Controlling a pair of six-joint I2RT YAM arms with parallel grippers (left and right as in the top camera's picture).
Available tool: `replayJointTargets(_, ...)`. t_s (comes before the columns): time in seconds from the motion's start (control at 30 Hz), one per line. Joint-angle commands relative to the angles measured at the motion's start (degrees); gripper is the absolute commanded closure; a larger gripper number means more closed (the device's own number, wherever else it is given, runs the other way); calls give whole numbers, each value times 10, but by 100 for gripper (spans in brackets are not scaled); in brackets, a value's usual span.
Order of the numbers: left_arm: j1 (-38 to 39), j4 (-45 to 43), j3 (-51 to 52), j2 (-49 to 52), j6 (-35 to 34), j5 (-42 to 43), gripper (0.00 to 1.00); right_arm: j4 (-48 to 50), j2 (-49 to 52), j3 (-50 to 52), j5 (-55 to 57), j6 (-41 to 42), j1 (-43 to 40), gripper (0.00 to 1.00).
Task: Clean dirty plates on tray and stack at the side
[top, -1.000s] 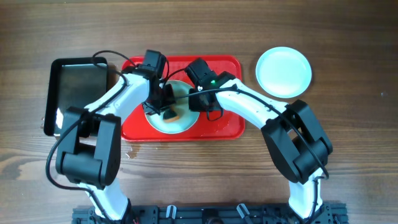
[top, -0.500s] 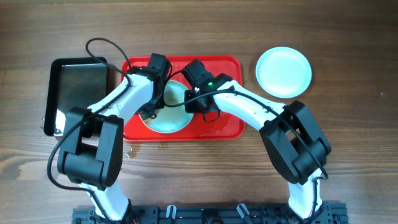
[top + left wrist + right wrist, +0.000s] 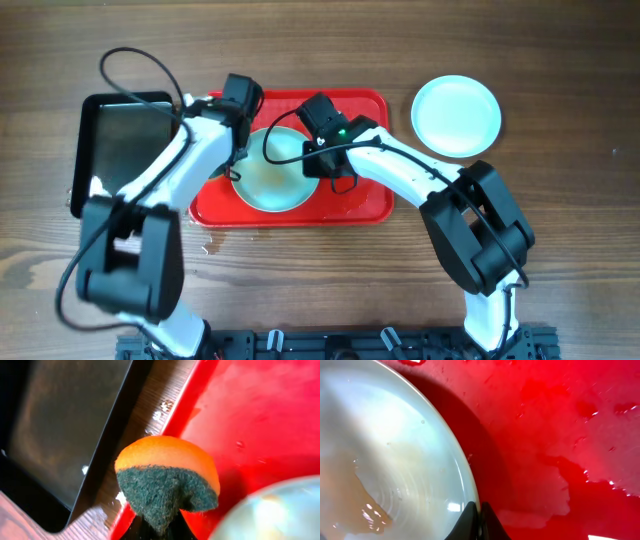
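Note:
A pale plate [image 3: 275, 170] with a thin brown smear lies on the red tray [image 3: 365, 200]. My right gripper [image 3: 312, 158] is shut on the plate's right rim; the right wrist view shows its fingers [image 3: 479, 512] pinching the plate's rim [image 3: 395, 455] above the wet tray [image 3: 560, 435]. My left gripper [image 3: 236, 140] is shut on an orange and green sponge [image 3: 167, 480] and holds it over the tray's left edge [image 3: 185, 405], beside the plate [image 3: 270, 515]. A clean plate [image 3: 457, 115] lies on the table to the right of the tray. No third plate shows.
A black metal pan [image 3: 125, 140] sits left of the tray, also seen in the left wrist view [image 3: 60, 425]. Water drops lie on the wood between pan and tray. A black cable loops over the pan's top edge.
My left gripper has lifted the sponge off the plate's middle and moved it left toward the tray's edge. The right gripper has kept its hold on the rim.

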State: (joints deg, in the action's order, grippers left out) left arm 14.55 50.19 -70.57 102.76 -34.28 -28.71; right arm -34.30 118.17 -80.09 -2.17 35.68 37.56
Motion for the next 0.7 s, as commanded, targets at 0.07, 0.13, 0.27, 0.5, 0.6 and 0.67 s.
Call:
replayJointTargets(0.07, -40, 28, -14, -36, -20, 239, 96, -58, -45, -32, 109, -48, -22, 96)
replayJointTargets(0.13, -42, 41, -14, -36, -20, 241, 96, -90, -64, -58, 150, -78, -26, 96)
replayJointTargets(0.27, -42, 45, -14, -35, -20, 242, 96, -120, -107, -101, 257, -215, -25, 96)
replayJointTargets(0.5, -42, 45, -14, -35, -20, 242, 96, -134, -163, -115, 509, -383, 4, 96)
replayJointTargets(0.6, -42, 45, -14, -35, -20, 242, 95, -120, -164, -115, 571, -450, 26, 96)
replayJointTargets(0.67, -42, 45, -13, -35, -20, 242, 94, -117, -164, -115, 576, -486, 45, 96)
